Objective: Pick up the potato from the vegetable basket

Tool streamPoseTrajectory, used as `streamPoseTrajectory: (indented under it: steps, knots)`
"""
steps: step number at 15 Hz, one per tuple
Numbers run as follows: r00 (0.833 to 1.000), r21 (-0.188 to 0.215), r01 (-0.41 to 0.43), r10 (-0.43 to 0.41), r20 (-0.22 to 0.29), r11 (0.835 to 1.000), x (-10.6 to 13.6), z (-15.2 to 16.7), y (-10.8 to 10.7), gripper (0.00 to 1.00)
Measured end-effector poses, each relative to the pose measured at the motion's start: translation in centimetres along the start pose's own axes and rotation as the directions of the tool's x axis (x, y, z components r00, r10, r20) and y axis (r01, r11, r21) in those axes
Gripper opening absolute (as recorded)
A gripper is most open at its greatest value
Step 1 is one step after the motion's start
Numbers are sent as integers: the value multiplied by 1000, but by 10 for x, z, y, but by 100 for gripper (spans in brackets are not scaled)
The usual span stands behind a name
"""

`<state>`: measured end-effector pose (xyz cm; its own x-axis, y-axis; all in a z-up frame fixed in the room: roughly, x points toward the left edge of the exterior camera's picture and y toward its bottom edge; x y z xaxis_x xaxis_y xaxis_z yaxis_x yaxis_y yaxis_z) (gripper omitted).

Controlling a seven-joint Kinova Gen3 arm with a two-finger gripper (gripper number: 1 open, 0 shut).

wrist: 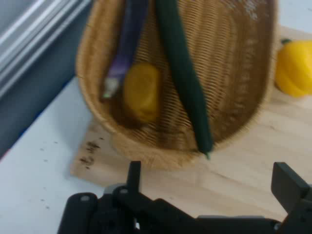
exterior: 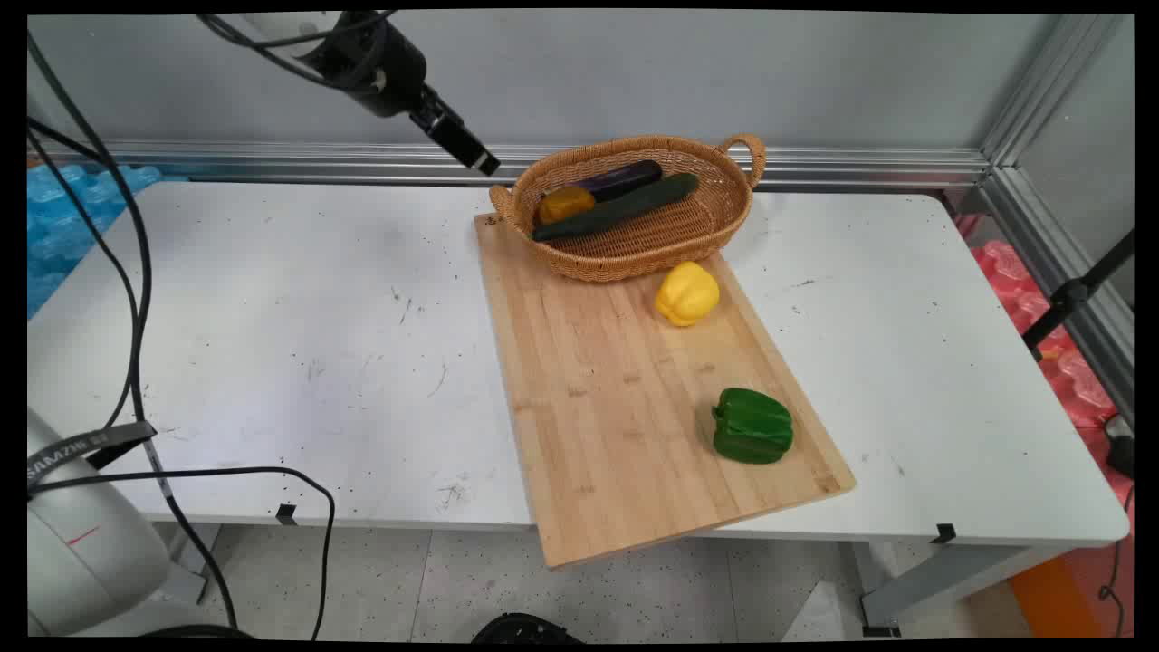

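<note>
Black fingers [wrist: 212,183] hang spread wide and empty, raised and tilted toward the wicker basket [exterior: 634,249].

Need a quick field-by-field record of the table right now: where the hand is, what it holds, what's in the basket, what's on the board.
hand: raised, left of the basket, open, holding nothing
nearest thing: wicker basket, at the far end of the cutting board
in basket: purple eggplant, dark green cucumber, orange-yellow pepper
cutting board: wooden, lying on the white table, near end past the table's edge
on board, outside basket: yellow bell pepper just in front of the basket; green bell pepper nearer the near end
</note>
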<state>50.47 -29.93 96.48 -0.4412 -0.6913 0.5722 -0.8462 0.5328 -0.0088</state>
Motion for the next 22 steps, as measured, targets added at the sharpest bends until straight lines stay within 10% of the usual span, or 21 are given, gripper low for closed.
streamPoseTrajectory:
  steps: [10,22]
  knots:
    - [999,14,-42,42,-14,999,28,53,-37,100]
    - [988,-22,-125,126,88,992,48,178,-53,100]
